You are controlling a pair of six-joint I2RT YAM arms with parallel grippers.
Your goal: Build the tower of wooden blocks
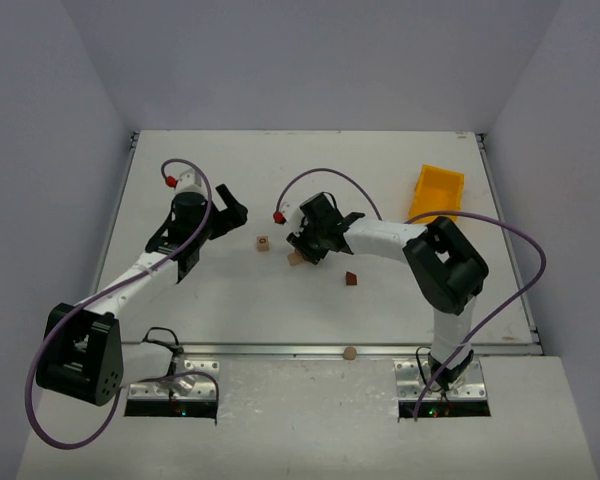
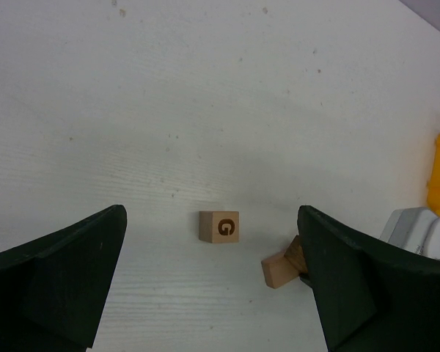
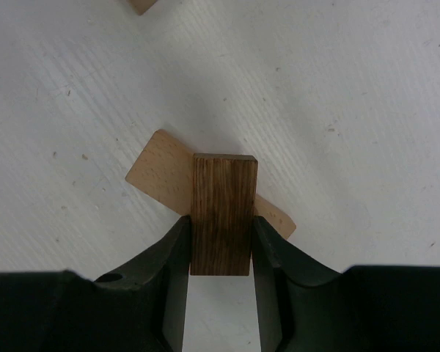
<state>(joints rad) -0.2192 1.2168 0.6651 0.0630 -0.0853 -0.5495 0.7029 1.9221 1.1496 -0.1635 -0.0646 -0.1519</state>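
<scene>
1. Right wrist view: right gripper [image 3: 221, 229] jaws pinch a dark brown, streaky-grained rectangular wooden block [image 3: 221, 209] by its long sides. It sits crosswise over the pale-tan, smooth flat wooden plank [image 3: 160, 174], likely to seat it; contact unclear.
2. Left gripper [image 2: 211, 213] jaws gape wide and empty to the left of the pale lettered wooden cube [image 2: 218, 226], just beside the plank.

Your table [image 2: 205, 110] is white and matt, with fine ridged grain. The dark block [image 3: 221, 213] is streaky brown wood, smooth. The plank [image 3: 158, 172] is pale, finely speckled wood. The lettered block [image 2: 219, 226] is pale, smooth wood. The right fingers [image 3: 169, 271] look like matt dark plastic. The far bin [image 1: 438, 190] is yellow plastic.
</scene>
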